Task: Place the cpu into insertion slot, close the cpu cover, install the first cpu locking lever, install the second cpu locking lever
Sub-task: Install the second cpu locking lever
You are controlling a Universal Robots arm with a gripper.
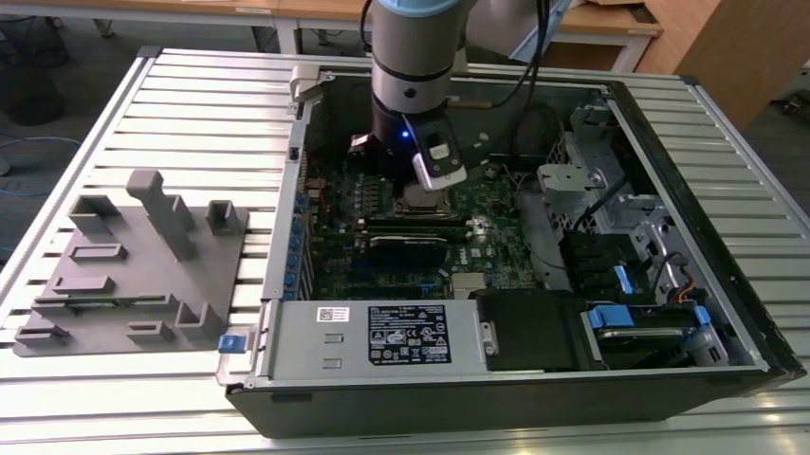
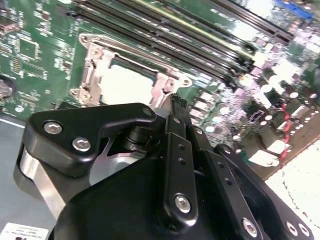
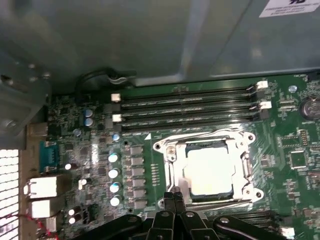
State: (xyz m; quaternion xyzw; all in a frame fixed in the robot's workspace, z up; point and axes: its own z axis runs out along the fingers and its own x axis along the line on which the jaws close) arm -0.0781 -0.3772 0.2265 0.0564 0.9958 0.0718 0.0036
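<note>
The cpu lies flat in the insertion slot, its pale metal top showing through the window of the cpu cover, which is folded down over it. A thin wire lever runs along one side of the cover. My gripper is shut with nothing seen between its fingertips, its tips just at the socket's edge beside the cover. In the second wrist view the gripper stands right next to the cpu. The exterior view has the gripper low inside the open computer case, over the socket.
Long black memory slots run beside the socket. The case walls, a power supply and drive bays hem in the board. A grey fixture block stands on the slatted table at the exterior view's left.
</note>
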